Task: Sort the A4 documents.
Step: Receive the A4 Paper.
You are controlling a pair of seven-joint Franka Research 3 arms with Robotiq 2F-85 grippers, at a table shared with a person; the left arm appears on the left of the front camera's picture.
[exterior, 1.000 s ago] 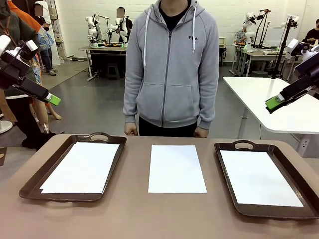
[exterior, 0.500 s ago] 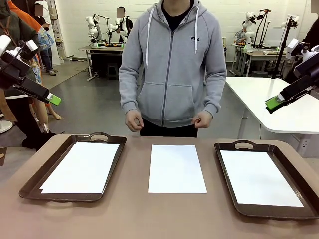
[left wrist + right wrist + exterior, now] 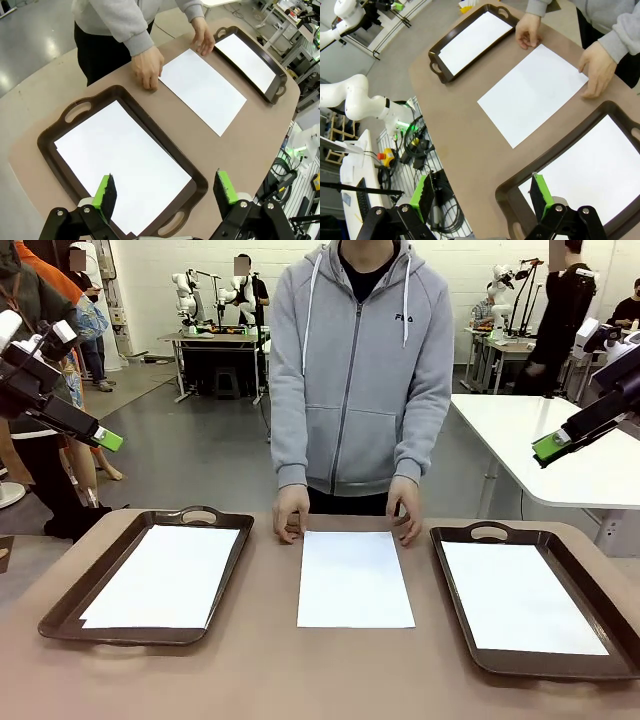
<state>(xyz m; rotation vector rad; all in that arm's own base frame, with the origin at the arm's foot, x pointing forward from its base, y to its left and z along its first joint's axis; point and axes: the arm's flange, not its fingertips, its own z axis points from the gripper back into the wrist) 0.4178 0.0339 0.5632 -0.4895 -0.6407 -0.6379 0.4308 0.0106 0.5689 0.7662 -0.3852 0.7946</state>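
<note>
Three white A4 documents lie flat. One rests bare on the table in the middle (image 3: 355,578), one in the left tray (image 3: 165,575), one in the right tray (image 3: 520,595). The person's hands (image 3: 291,512) (image 3: 405,512) touch the table at the middle sheet's far corners. My left gripper (image 3: 105,440) hangs high at the left edge, open, above the left tray's sheet (image 3: 122,160) as seen between its fingers (image 3: 165,189). On the right, high up, my right gripper (image 3: 548,447) is open too, over the right tray's sheet (image 3: 590,175), nothing between its fingers (image 3: 482,192).
Two dark brown handled trays flank the middle sheet, the left tray (image 3: 200,513) and the right tray (image 3: 488,531). The person in a grey hoodie (image 3: 360,370) stands at the far edge. Bare brown table runs along the front edge (image 3: 300,680).
The person has leaned in and lowered both hands from waist height onto the table at the middle sheet's far corners. Neither arm has moved.
</note>
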